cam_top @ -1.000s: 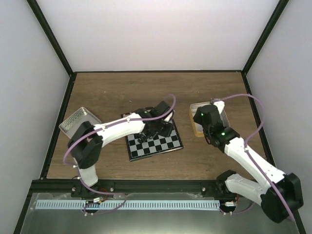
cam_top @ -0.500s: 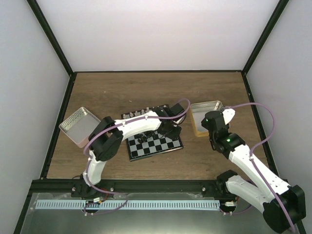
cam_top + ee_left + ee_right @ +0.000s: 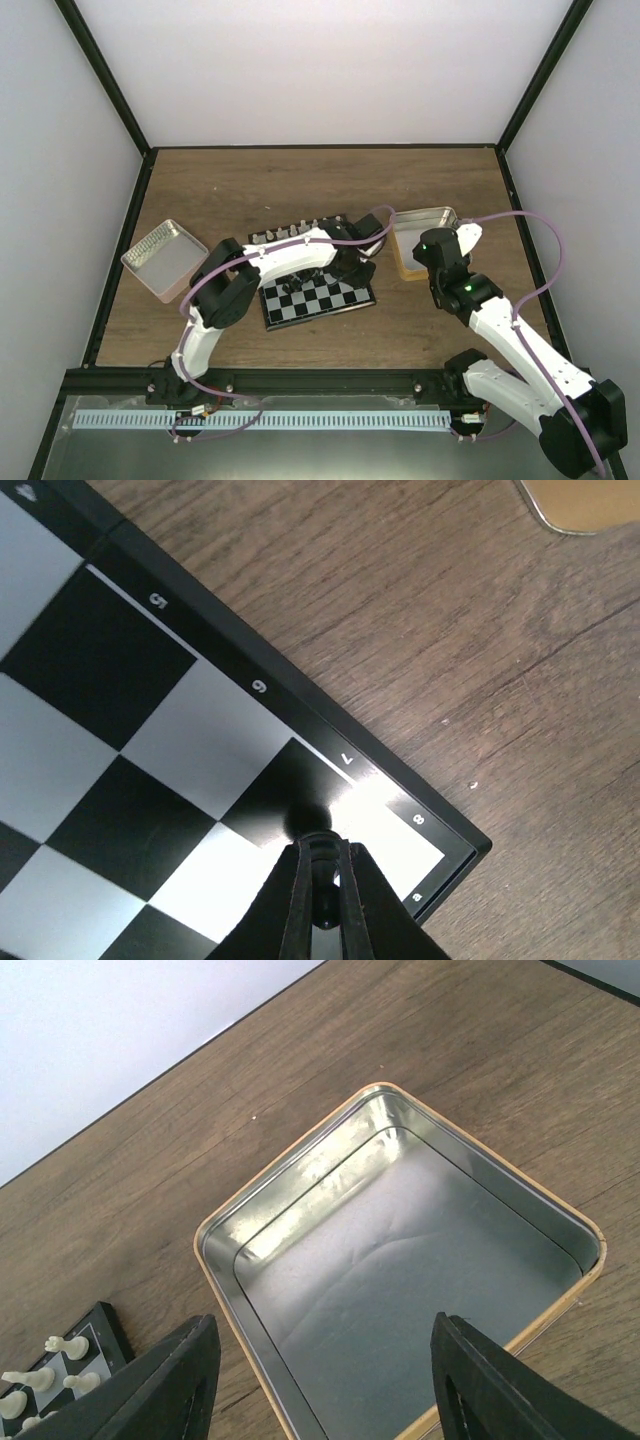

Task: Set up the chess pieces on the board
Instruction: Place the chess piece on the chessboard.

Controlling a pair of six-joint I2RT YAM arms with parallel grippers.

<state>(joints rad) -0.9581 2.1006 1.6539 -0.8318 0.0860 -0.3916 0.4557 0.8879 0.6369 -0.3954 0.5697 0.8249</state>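
Observation:
The board lies mid-table, its checks and numbered border filling the left wrist view. My left gripper is shut on a tiny black chess piece, right over the squares beside border numbers 7 and 8, near the board's corner. From above, this gripper sits at the board's right edge. My right gripper is open and empty above a metal tin that holds nothing. Cream pieces stand on the board's far row.
The empty tin sits right of the board, under the right arm. A second tin lies at the table's left. Black frame rails and white walls ring the wooden table.
My left gripper has lowered the black piece towards the board at its right edge. The right gripper has shifted a little above the tin and opened wider.

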